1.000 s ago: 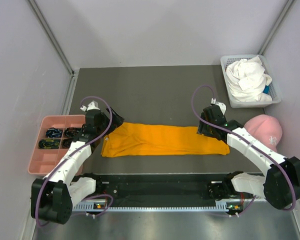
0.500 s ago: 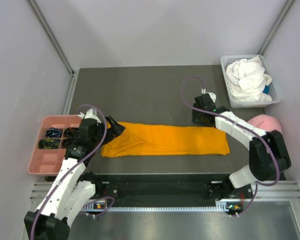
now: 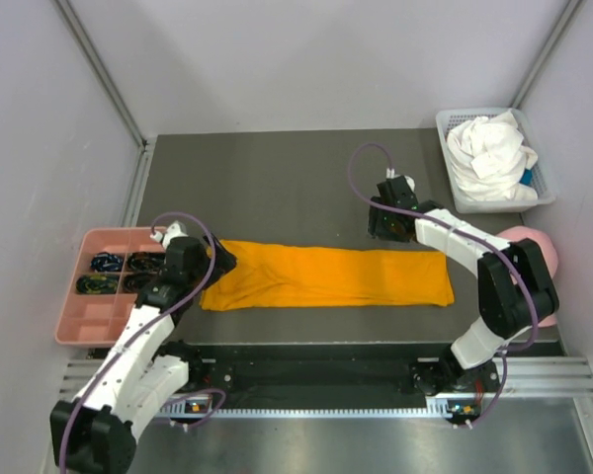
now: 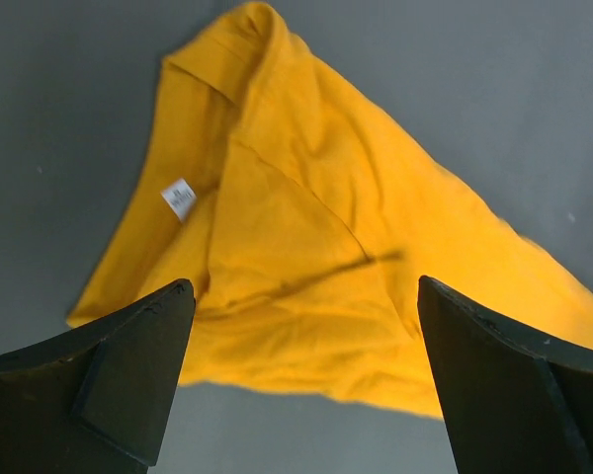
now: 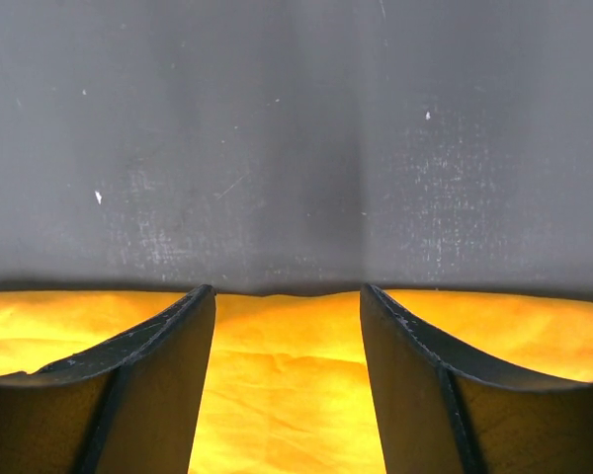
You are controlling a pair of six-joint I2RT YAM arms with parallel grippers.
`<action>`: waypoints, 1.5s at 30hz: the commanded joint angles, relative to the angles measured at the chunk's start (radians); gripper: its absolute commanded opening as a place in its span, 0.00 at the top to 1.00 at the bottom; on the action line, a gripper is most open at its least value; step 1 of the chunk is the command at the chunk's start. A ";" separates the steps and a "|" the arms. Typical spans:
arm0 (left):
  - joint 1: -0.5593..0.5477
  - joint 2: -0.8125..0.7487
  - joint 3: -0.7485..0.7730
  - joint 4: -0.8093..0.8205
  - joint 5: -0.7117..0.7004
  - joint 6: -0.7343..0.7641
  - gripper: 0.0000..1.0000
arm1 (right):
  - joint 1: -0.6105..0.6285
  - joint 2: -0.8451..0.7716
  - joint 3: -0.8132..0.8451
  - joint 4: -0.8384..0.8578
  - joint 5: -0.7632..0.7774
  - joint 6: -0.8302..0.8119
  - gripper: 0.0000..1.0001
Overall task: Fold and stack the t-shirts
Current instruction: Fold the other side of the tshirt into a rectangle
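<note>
The orange t-shirt [image 3: 326,276] lies flat on the dark mat as a long folded strip running left to right. My left gripper [image 3: 220,265] hangs over its left end, jaws wide open. In the left wrist view the gripper [image 4: 303,286] frames the orange t-shirt [image 4: 306,227] and its white tag [image 4: 179,197], and holds nothing. My right gripper [image 3: 383,235] is at the strip's far edge, right of centre. It is open [image 5: 287,291] just above the orange t-shirt [image 5: 287,395], gripping none of it. A white t-shirt [image 3: 489,153] sits crumpled in the basket.
A white basket [image 3: 453,197] stands at the back right. A pink cap [image 3: 532,252] lies beside the right arm, partly hidden by it. At the left edge is a pink compartment tray [image 3: 99,321] with dark small items. The bare dark mat [image 3: 277,188] stretches behind the shirt.
My right gripper has moved left and away from me along the shirt's far edge. The left gripper has slid slightly nearer, over the shirt's left end. The shirt has not moved.
</note>
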 commanded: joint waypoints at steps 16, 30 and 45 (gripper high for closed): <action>0.102 0.527 0.162 0.507 -0.135 -0.016 0.01 | -0.008 -0.094 -0.062 0.027 -0.035 -0.017 0.39; 0.134 0.664 0.201 0.566 -0.083 -0.019 0.07 | -0.008 -0.106 -0.082 0.016 -0.021 -0.015 0.39; 0.136 0.670 0.189 0.520 -0.049 -0.038 0.18 | -0.008 -0.106 -0.090 0.010 -0.007 -0.009 0.38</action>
